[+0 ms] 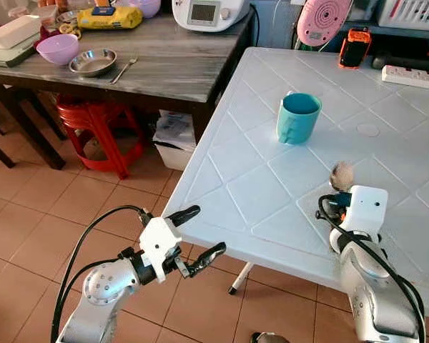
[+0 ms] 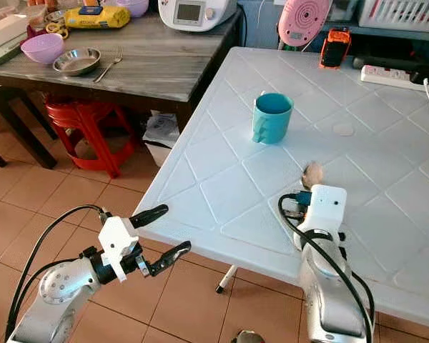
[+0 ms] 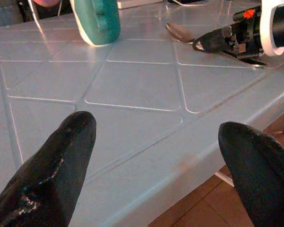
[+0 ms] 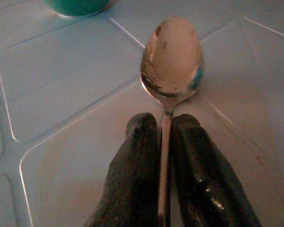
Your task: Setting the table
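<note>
Spoon is pinched by its handle between the right gripper's closed fingers, bowl pointing toward the teal mug and low over the white table. If you're laying it down, I'd lower until the bowl sits flat, keep it near the mug but not touching, then let go gently so it doesn't skid. Your left gripper hangs wide open and empty at the table's near edge. Count on the white table: one spoon, one mug. Fork, steel dish and purple bowl wait on the wooden table, one each.
</note>
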### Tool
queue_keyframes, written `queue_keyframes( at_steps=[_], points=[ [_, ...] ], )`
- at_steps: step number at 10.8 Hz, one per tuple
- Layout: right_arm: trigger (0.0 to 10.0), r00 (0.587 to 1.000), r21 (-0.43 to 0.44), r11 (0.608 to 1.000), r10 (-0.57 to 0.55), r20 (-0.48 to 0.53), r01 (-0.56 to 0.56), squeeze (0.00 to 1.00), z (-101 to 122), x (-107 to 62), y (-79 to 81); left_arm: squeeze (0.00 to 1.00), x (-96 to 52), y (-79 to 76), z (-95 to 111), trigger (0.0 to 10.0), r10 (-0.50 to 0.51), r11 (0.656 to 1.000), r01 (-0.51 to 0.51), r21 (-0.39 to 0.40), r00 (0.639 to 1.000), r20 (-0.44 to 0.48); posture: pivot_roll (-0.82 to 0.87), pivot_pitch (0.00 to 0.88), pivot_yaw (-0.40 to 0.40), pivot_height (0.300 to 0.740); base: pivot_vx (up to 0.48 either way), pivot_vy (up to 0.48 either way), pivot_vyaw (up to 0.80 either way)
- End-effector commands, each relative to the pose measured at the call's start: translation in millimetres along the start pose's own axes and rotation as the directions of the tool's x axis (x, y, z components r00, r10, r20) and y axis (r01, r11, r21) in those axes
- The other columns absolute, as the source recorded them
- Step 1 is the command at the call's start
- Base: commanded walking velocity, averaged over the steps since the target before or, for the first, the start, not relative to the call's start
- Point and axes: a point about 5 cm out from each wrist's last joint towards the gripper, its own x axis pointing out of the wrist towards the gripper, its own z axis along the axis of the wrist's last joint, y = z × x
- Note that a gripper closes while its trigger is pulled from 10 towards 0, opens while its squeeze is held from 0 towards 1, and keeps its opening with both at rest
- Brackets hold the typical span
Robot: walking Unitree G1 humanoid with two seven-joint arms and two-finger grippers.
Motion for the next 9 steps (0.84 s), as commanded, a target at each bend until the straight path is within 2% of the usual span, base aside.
queue_keyframes(
  at_steps=[1,5,7,8,9],
  points=[
    [0.0,0.987,0.007,1.000,0.011,-0.159,-0.010,0.00,-31,-0.8,2.5,0.00,-2.8,0.3,-4,10.0,-0.022,1.000,0.023,0.005,0.999,-0.033,-0.17,0.150,0.087,0.740,0.000,0.000,0.00],
    [0.0,0.986,0.006,1.000,0.012,-0.168,-0.012,0.00,-32,-0.3,3.2,0.00,-3.9,4.3,-5,10.0,-0.014,1.000,0.015,0.022,0.999,-0.039,-0.17,0.145,0.090,0.740,0.000,0.000,0.00],
    [0.0,0.991,0.029,1.000,0.006,-0.133,-0.003,0.00,-26,0.3,5.8,0.00,-3.4,12.7,-2,10.0,0.044,0.999,-0.043,0.034,0.999,-0.020,-0.17,0.144,0.089,0.740,0.000,0.000,0.00],
    [0.0,1.000,0.076,0.997,-0.007,-0.016,0.008,0.00,-7,1.4,6.8,0.00,-2.9,32.6,2,10.0,0.213,0.977,-0.213,0.032,0.977,0.008,-0.17,0.142,0.090,0.740,0.000,0.000,0.00],
    [0.0,0.998,0.081,0.997,-0.003,0.065,-0.002,0.00,5,0.3,8.0,0.00,-2.1,47.4,5,10.0,0.328,0.944,-0.329,0.022,0.944,0.018,-0.17,0.142,0.091,0.740,0.000,0.000,0.00]
  ],
)
